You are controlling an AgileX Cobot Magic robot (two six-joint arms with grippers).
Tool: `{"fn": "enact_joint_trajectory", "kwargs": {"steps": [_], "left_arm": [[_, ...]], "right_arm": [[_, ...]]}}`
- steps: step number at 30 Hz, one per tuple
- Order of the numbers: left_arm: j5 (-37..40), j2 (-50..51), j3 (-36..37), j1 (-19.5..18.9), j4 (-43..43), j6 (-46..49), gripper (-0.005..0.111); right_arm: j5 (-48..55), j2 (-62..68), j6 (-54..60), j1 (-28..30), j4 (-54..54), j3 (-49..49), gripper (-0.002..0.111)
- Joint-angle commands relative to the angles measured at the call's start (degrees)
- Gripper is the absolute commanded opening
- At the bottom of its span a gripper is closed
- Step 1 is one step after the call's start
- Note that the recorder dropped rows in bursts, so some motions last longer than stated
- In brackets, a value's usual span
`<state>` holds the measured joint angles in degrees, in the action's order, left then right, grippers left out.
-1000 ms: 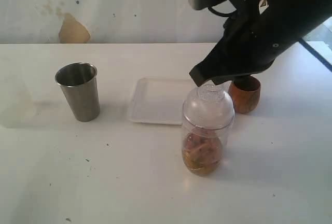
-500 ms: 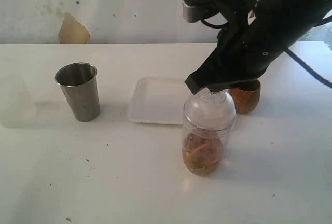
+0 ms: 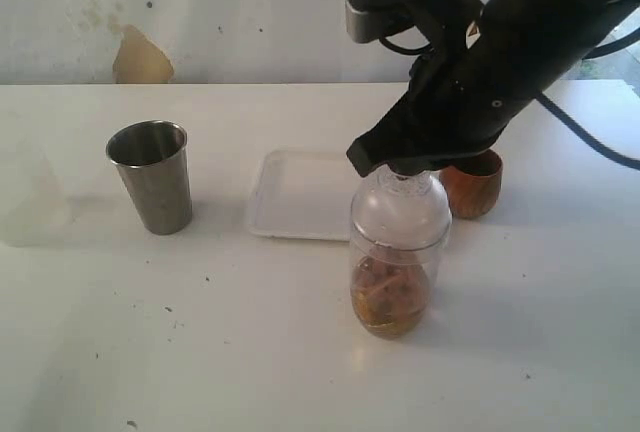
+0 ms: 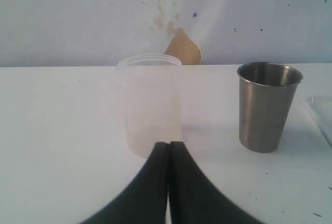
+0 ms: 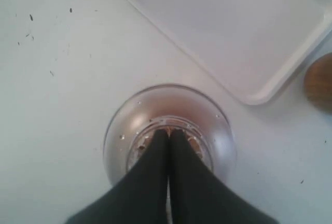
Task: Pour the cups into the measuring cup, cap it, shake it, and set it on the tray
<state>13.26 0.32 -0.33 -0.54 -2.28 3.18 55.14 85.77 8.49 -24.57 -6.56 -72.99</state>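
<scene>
The measuring cup stands at the table's middle with a clear domed cap on it and brown contents at the bottom. My right gripper is shut, jaws together with nothing between them, its tips right on the neck of the cap. The steel tumbler stands upright at the left; the wooden cup stands behind the right arm. The white tray lies just behind the measuring cup. My left gripper is shut and holds nothing, well above the table.
A faint milky translucent cup stands directly in front of the left gripper, at the far left of the table. The tray's corner and the wooden cup's edge lie close to the measuring cup.
The right arm has shifted a little to the left and down onto the cap. The measuring cup has stayed in its place. The left gripper stays as it was.
</scene>
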Motion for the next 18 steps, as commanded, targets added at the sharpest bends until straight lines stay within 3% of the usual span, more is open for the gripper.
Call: {"fn": "enact_joint_trajectory", "kwargs": {"steps": [1, 9, 18], "left_arm": [[0.08, -0.32, 0.33, -0.26, 0.06, -0.03, 0.0], [0.08, -0.32, 0.33, -0.26, 0.06, -0.03, 0.0], [0.08, -0.32, 0.33, -0.26, 0.06, -0.03, 0.0]], "right_arm": [[3.2, 1.61, 0.48, -0.09, -0.88, 0.54, 0.0], [4.17, 1.61, 1.71, -0.09, -0.76, 0.54, 0.0], [-4.91, -2.05, 2.01, -0.09, -0.76, 0.44, 0.0]]}}
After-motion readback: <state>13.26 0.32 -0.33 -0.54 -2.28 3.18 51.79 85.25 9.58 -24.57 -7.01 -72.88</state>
